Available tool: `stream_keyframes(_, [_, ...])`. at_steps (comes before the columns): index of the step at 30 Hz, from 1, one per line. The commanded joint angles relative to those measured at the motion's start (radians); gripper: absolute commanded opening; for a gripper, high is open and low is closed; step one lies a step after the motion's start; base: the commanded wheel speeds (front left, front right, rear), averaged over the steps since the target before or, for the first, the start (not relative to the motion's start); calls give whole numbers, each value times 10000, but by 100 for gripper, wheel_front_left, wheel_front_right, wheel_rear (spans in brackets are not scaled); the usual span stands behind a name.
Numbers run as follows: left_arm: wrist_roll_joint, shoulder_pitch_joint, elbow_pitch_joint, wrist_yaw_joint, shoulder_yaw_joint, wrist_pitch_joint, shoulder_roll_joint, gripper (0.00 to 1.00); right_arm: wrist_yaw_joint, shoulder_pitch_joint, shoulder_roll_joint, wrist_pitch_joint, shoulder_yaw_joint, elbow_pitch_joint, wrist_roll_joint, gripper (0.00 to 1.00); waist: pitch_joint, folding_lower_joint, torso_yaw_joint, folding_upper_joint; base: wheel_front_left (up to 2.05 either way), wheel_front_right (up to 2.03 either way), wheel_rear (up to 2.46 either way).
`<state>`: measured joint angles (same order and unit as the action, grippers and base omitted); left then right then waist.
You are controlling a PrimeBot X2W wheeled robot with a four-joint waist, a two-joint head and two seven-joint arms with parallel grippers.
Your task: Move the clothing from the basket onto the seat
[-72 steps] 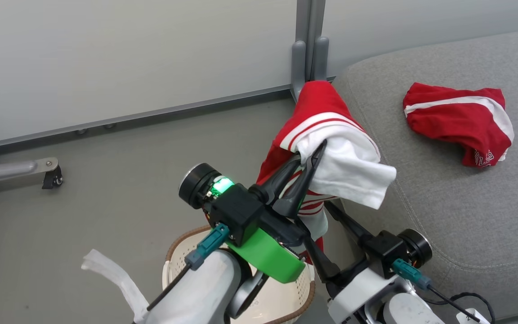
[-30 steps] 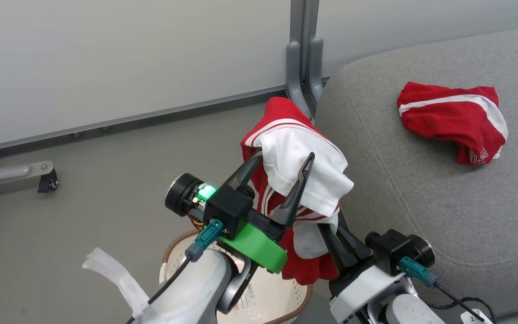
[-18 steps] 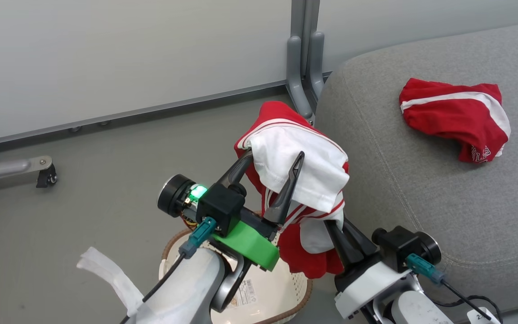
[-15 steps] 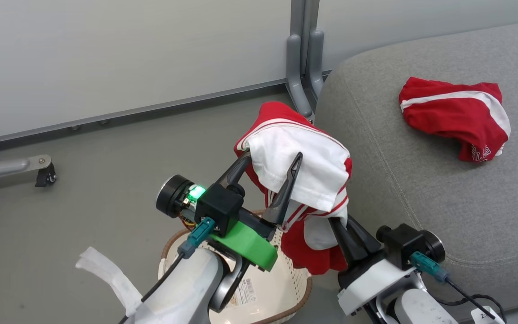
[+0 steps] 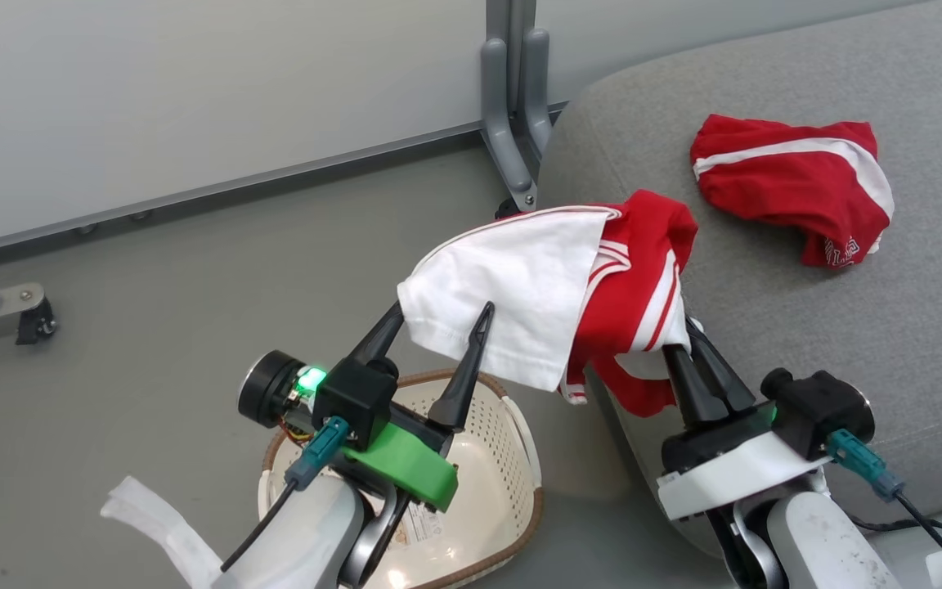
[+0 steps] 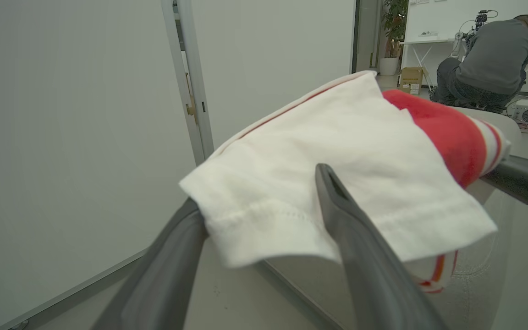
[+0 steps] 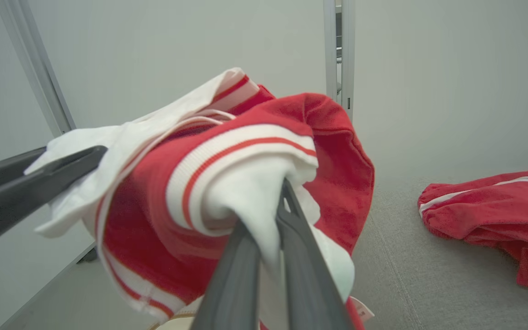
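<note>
Garment (image 5: pixel 569 278) now stretches wider between the splayed left tool (image 5: pixel 442 309) and right tool (image 5: pixel 679 348) clenched on it.

Wide-open grey floor (image 5: pixel 152 270) on the left, with only a grey metal castor leg (image 5: pixel 25 311) at the far edge. Dead ahead, the red-and-white striped fabric garment (image 5: pixel 536 294) hangs between the spread left pincer (image 5: pixel 441 309) and the clamped right pincer (image 5: pixel 679 343), blocking that gap. Underneath sits the cream perforated plastic basket (image 5: pixel 520 458), just beside the light-grey woven upholstered seat cushion (image 5: pixel 806 343). The near cushion is bare, and a crumpled red garment (image 5: pixel 782 184) lies further back. A grey metal post (image 5: pixel 512 98) guards the cushion's corner.
</note>
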<state>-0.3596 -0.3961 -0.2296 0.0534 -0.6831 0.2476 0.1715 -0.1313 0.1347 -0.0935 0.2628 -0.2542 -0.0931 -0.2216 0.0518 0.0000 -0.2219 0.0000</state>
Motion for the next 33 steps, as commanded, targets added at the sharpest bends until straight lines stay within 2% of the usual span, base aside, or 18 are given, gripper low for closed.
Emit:
stream_keyframes(1, [73,194,49,95,70,62,153,100,10,15,36,31,127,233,84,0,286,0,-376,0,0,0,0])
stream_keyframes(12, [319,817,680,547,515,165,786,100,10,-130,154,31,914,1690,223,0,926,0,-1827,0,0,0,0])
stream_keyframes(24, [514,1469,1302,600,621,175,1153,100,9,-683,256,31,1536,2595,325,0,1356,0,-3191,0,0,0,0])
stream_keyframes(33, [669,1002,1212,306,368,106,1226,100,9,-863,385,31,2072,3122,-266,0,1893,0,-3333,0,0,0,0])
